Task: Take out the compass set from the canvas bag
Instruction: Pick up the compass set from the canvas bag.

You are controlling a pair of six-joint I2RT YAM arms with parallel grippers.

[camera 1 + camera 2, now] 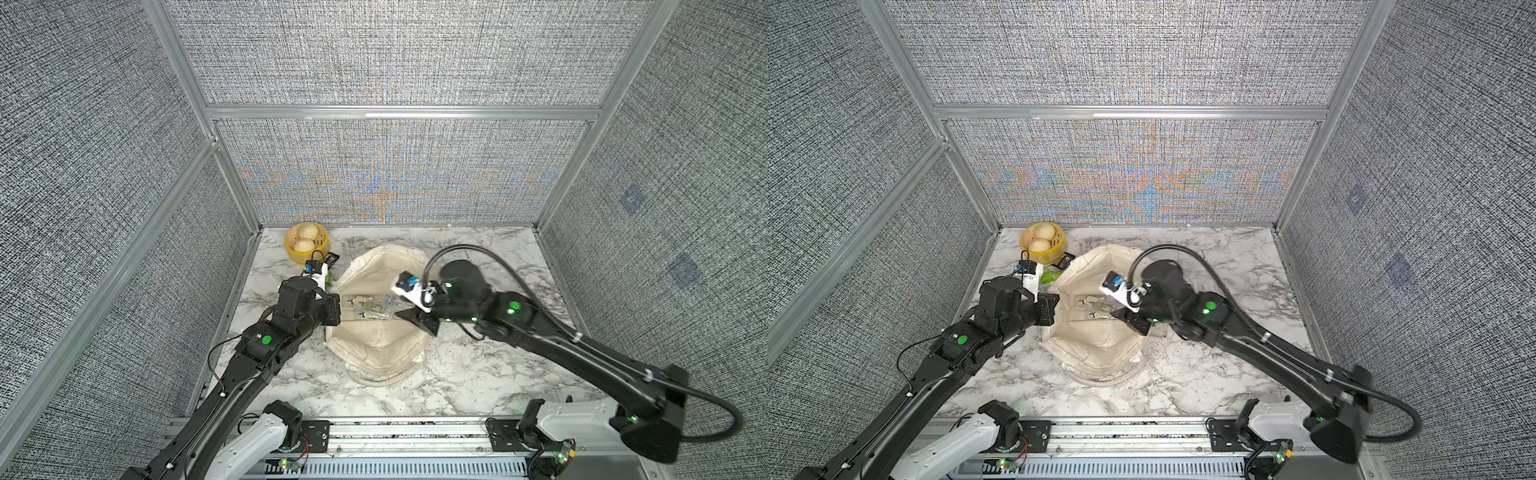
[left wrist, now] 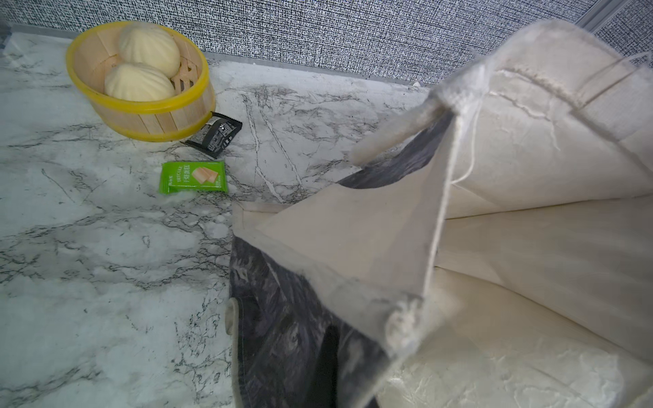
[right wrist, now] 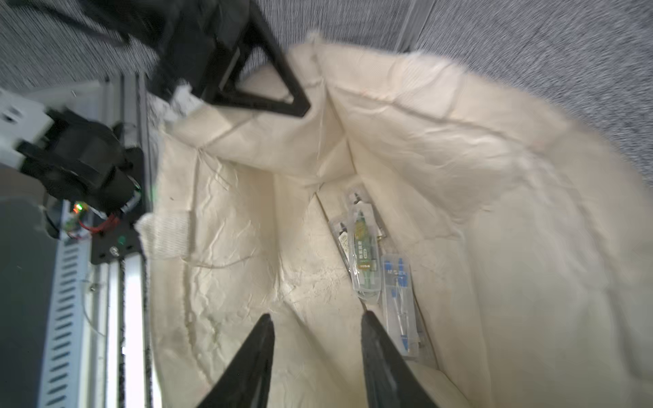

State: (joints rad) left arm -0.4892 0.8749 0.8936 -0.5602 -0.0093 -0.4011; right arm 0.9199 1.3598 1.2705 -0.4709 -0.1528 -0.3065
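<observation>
The cream canvas bag (image 1: 382,332) stands open in the middle of the marble table in both top views (image 1: 1096,340). Its dark printed outer panel (image 2: 282,318) shows in the left wrist view. On the bag's floor lies a clear case with blue parts, the compass set (image 3: 399,300), beside a green-printed clear pack (image 3: 362,247). My left gripper (image 1: 338,309) is shut on the bag's left rim and holds it up; its black finger (image 3: 275,95) shows in the right wrist view. My right gripper (image 3: 316,316) is above the bag's mouth, open, with nothing between its fingers and the case still below them.
A yellow round basket (image 1: 306,243) with two buns stands at the back left. A black sachet (image 2: 213,136) and a green snack packet (image 2: 193,176) lie next to it on the table. Grey fabric walls close in three sides.
</observation>
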